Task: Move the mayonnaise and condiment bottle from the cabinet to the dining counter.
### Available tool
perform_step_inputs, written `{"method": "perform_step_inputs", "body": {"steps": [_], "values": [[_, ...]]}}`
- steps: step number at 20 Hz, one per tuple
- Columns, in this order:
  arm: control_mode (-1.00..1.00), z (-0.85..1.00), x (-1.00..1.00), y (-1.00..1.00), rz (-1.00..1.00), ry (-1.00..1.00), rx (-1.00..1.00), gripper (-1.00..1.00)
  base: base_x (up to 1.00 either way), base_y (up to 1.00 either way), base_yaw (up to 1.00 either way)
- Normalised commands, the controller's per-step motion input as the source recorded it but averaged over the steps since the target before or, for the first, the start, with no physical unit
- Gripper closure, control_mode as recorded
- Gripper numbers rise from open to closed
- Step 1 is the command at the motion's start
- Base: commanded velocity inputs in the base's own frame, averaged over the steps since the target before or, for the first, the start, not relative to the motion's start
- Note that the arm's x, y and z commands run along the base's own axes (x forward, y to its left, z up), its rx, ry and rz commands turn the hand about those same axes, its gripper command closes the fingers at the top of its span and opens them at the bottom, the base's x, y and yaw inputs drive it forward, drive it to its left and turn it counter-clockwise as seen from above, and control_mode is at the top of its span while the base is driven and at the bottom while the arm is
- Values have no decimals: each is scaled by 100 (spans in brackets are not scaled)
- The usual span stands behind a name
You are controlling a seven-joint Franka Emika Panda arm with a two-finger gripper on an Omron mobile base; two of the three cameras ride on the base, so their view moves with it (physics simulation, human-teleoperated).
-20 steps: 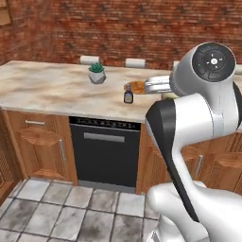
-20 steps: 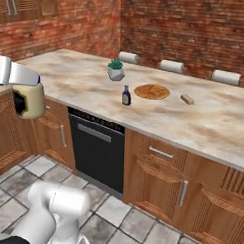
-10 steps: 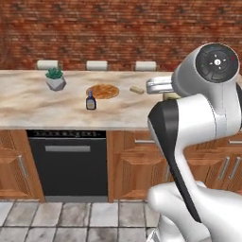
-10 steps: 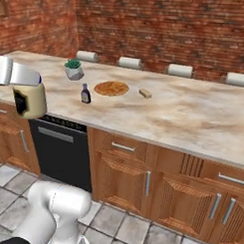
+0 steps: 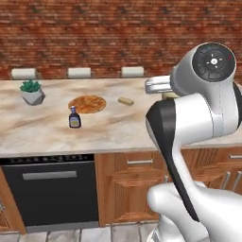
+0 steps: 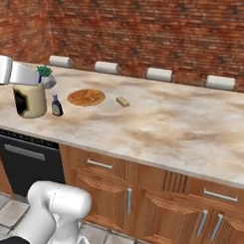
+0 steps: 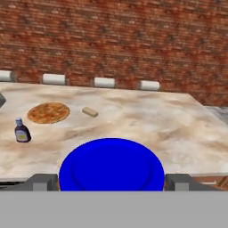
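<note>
The squat cream mayonnaise jar with its blue round lid is apparently being gripped between the widely spread fingers of the gripper, in front of the beige marble dining counter; the dark condiment bottle is being left standing on the counter beside a flat round pizza.

The mayonnaise between the hand's grey fingertips shows a saturated blue lid; its body is cream. Beyond the hand, the surface is beige-brown with pale marbled streaks. Ahead and to the left of the hand on the surface, the condiment bottle is dark purple-brown with a pale label, near an orange-brown speckled pizza and a tan block. Behind runs a red brick wall.
</note>
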Motion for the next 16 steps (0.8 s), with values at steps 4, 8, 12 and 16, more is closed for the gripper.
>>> {"method": "perform_step_inputs", "body": {"steps": [4,8,12,16], "values": [[100,0,0,0,0,0,0,100,70,-28,-15],[100,0,0,0,0,0,0,100,80,-7,-10],[100,0,0,0,0,0,0,100,77,-16,-6],[100,0,0,0,0,0,0,100,69,-18,-2]]}}
